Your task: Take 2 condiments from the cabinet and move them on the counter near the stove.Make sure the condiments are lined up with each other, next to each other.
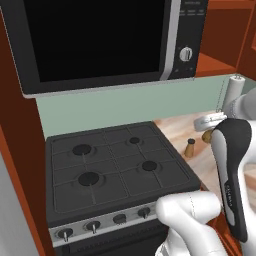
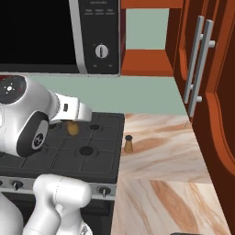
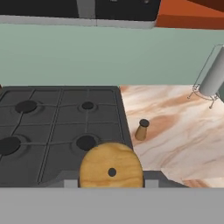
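clamped the gripper [image 3: 111, 183] on the tan-topped shaker [image 3: 111, 168], held up over the stove [image 3: 52, 131]. spotted the black-capped shaker [image 3: 141, 129] ahead and just right of the gripper, upright on the counter [image 3: 175, 122] beside the stove edge.

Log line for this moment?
gripper: shut on tan-topped shaker | black-capped shaker: upright on counter beside stove

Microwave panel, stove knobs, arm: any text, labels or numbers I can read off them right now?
None can be read.
Microwave control panel: faint light marks along the top strip and around the dial, too small and blurred.
Stove knobs: no marks visible.
Arm link: a small grey mark, unreadable.
Black-capped shaker on the counter and the wooden-topped shaker: no labels.
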